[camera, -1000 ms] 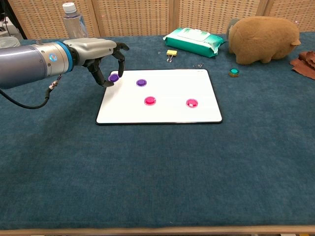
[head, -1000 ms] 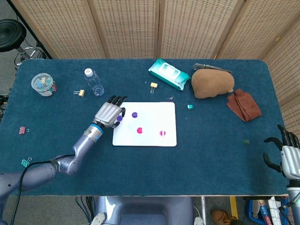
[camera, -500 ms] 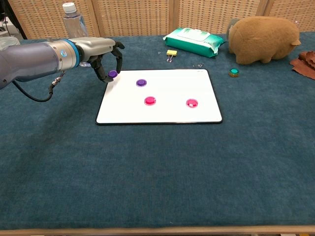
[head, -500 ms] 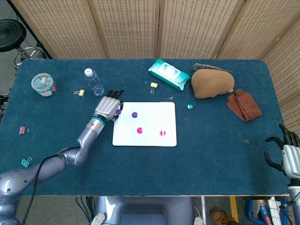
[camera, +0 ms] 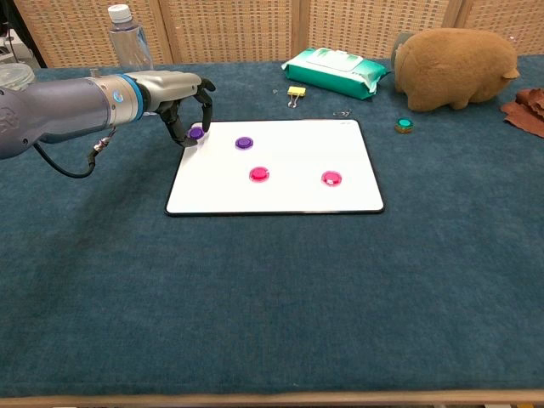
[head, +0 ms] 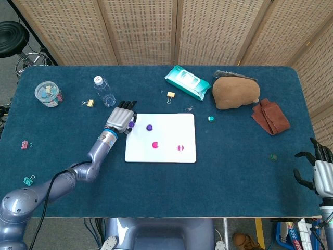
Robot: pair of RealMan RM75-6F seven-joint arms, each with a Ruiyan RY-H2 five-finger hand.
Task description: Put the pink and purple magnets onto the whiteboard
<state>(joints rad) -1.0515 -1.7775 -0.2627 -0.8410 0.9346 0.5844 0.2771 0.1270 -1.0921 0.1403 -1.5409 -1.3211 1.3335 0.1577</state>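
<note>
The whiteboard (head: 166, 151) (camera: 280, 191) lies flat at the table's middle. On it sit one purple magnet (head: 149, 127) (camera: 244, 143) and two pink magnets (head: 155, 145) (camera: 259, 174), (head: 180, 148) (camera: 331, 178). My left hand (head: 120, 118) (camera: 178, 93) pinches a second purple magnet (head: 131, 124) (camera: 196, 133) at the board's far left corner, low over or touching the surface. My right hand (head: 321, 174) hangs off the table's near right edge, fingers spread, holding nothing.
A water bottle (head: 104, 91) stands just behind my left hand. A wipes pack (head: 187, 82), brown plush (head: 235, 92), brown cloth (head: 270, 117), teal magnet (head: 210, 119), yellow clips (head: 170, 95) and a jar (head: 48, 94) lie around the table.
My left hand carried the purple magnet back and slightly left, from beside the board's left edge to its far left corner. The right hand stayed put.
</note>
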